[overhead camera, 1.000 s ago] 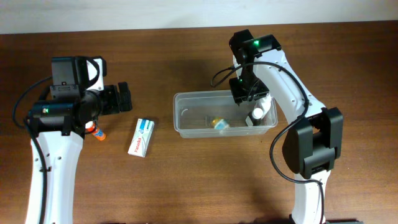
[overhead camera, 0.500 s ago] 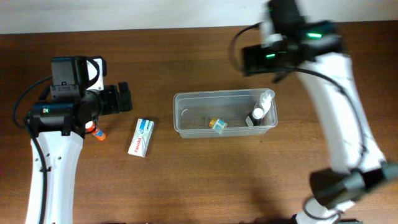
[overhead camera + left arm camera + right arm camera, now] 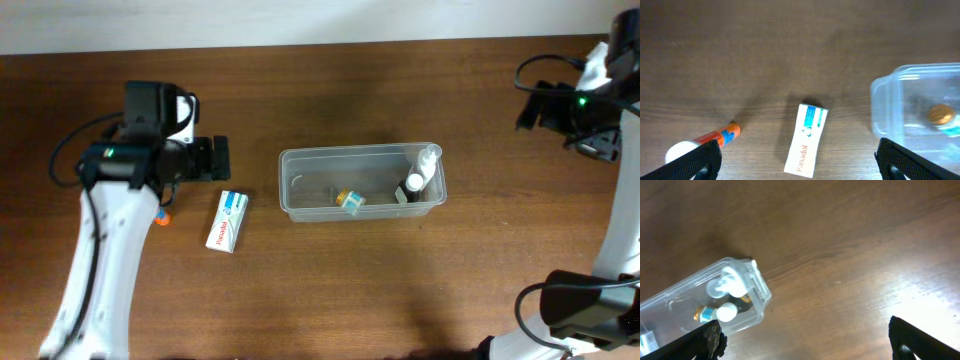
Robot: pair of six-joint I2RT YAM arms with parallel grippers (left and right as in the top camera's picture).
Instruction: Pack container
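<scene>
The container (image 3: 300, 156), a clear shallow tub, sits mid-table. It holds a white pump bottle (image 3: 428, 160), a white-capped dark bottle (image 3: 413, 186) and a small orange-and-blue bottle (image 3: 350, 199). A white Panadol box (image 3: 227, 220) lies left of the tub, and an orange-tipped tube (image 3: 162, 216) lies further left. My left gripper (image 3: 215, 160) hangs open above and behind the box (image 3: 807, 140), with the tube (image 3: 715, 137) near its left finger. My right gripper (image 3: 530, 105) is open and empty, far right of the tub (image 3: 760, 287).
Bare brown wood surrounds the tub on all sides. A pale wall runs along the table's far edge. My right arm's base stands at the front right corner (image 3: 575, 305).
My right gripper opened, rose out of the tub and swung away to the far right, leaving the white bottle inside. My left arm shifted right toward the box.
</scene>
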